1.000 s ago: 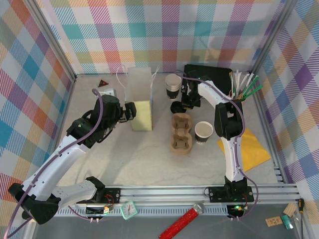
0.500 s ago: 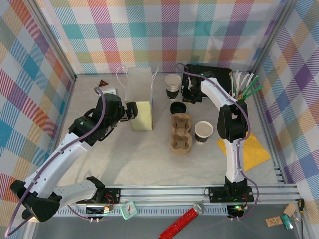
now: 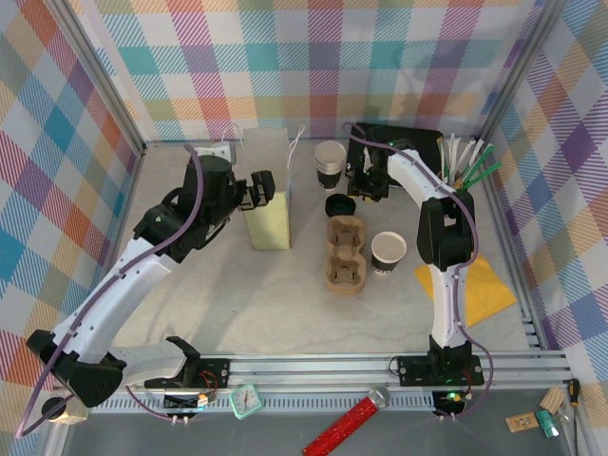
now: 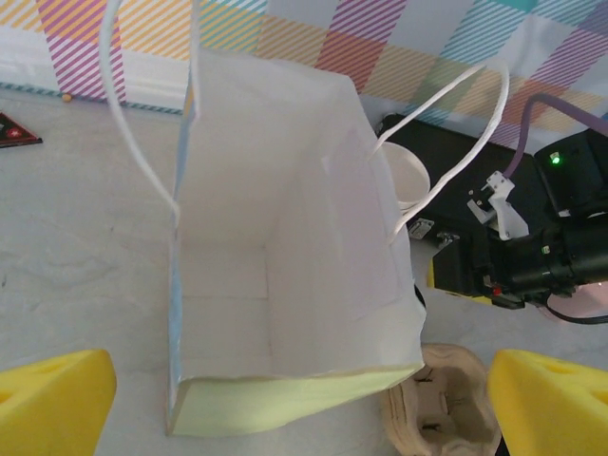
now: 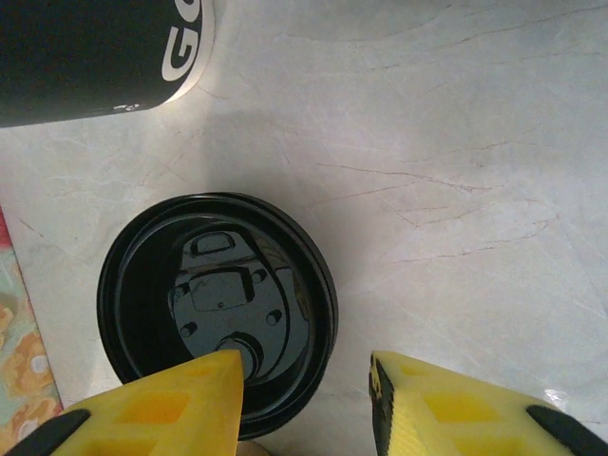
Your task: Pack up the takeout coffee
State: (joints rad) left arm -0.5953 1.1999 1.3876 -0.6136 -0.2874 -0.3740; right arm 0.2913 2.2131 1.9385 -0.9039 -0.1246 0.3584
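The lidded takeout coffee is out of view. A loose black lid (image 3: 338,205) (image 5: 217,323) lies flat on the table. My right gripper (image 3: 365,186) (image 5: 299,380) hangs open just above it, one finger over the lid and the other beyond its right rim. A stack of lidless dark cups (image 3: 330,161) (image 5: 90,47) stands just behind the lid. Another lidless cup (image 3: 389,252) stands right of the cardboard carrier (image 3: 345,253) (image 4: 446,404). The paper bag (image 3: 267,195) (image 4: 285,237) stands open and empty. My left gripper (image 3: 258,184) (image 4: 299,418) is open wide at the bag's near rim.
A black box (image 3: 404,141) sits at the back right with a holder of straws and stirrers (image 3: 467,163) beside it. A yellow napkin (image 3: 480,280) lies at the right. The right arm (image 4: 541,252) shows beyond the bag. Checked walls close in the table.
My left gripper has risen and moved back from the bag's side to above its open top. My right gripper shifted slightly back and stays by the lid.
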